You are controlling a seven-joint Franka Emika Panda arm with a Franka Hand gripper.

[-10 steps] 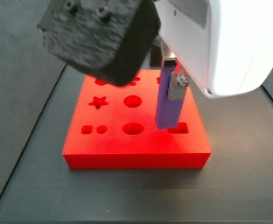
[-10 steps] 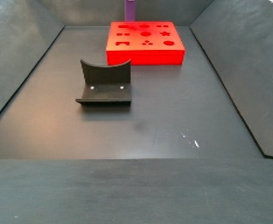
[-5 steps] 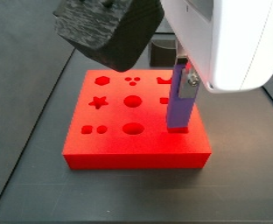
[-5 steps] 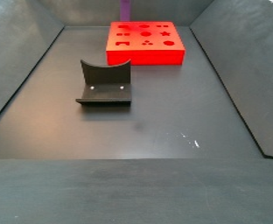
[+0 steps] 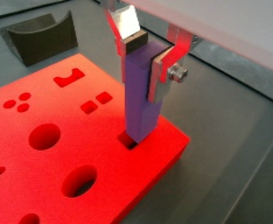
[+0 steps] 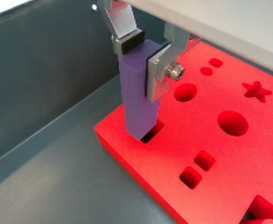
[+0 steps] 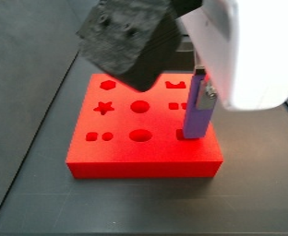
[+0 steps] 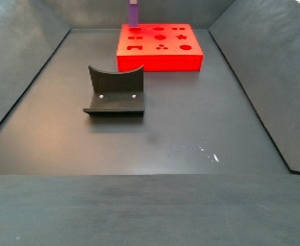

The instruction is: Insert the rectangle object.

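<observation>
**Purple bar upright in the claw, its foot out of line with a slot of the red block**

Nearest in a side view lies bare dark counter (image 8: pixel 179 183). Beyond it stands the dark grey curved holder (image 8: pixel 115 92), well apart from the red block (image 8: pixel 161 46), which sits at the far end of the counter.

At the red block, the claw (image 5: pixel 149 54) grips the rectangle object (image 5: pixel 140 98) by its upper part — one silver finger (image 5: pixel 127 30) pressed on one face, the other on the opposite face, the jaws narrowed onto the bar's slim thickness. The bar hangs straight below the claw, upright, and its lower end is out of line with a rectangular slot close to the block's edge; both wrist views show the foot of the bar (image 6: pixel 139 96) offset from the opening, with its whole length above the block's top face.

In a side view the bar (image 7: pixel 198 109) stands at the block's (image 7: pixel 140 152) edge, beside the oval and square holes — the claw's (image 7: pixel 209 89) fingers are mostly hidden there by the white arm housing.
</observation>
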